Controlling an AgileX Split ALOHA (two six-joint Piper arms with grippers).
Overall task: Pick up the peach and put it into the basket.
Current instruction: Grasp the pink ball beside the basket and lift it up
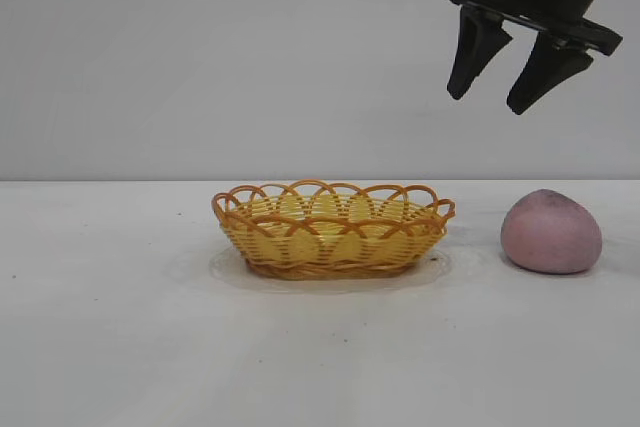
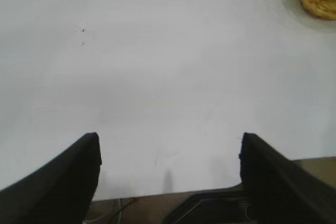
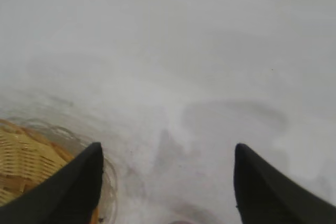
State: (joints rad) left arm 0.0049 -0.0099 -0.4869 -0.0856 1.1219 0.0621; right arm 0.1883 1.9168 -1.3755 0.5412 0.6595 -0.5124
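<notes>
The right end effector (image 1: 497, 102) hangs spread and empty, the peach (image 1: 551, 231) on the counter (image 1: 120, 347) below it, the wicker basket (image 1: 332, 229) beside. An off-centre descent could nudge the rounded peach away.

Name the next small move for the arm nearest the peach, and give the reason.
Probably lower the right gripper and shift it slightly toward the peach. The gripper hangs open and empty, high above the table, a bit to the basket side of the peach, which sits untouched on the table beside the basket. The jaws need to straddle it before closing.
</notes>
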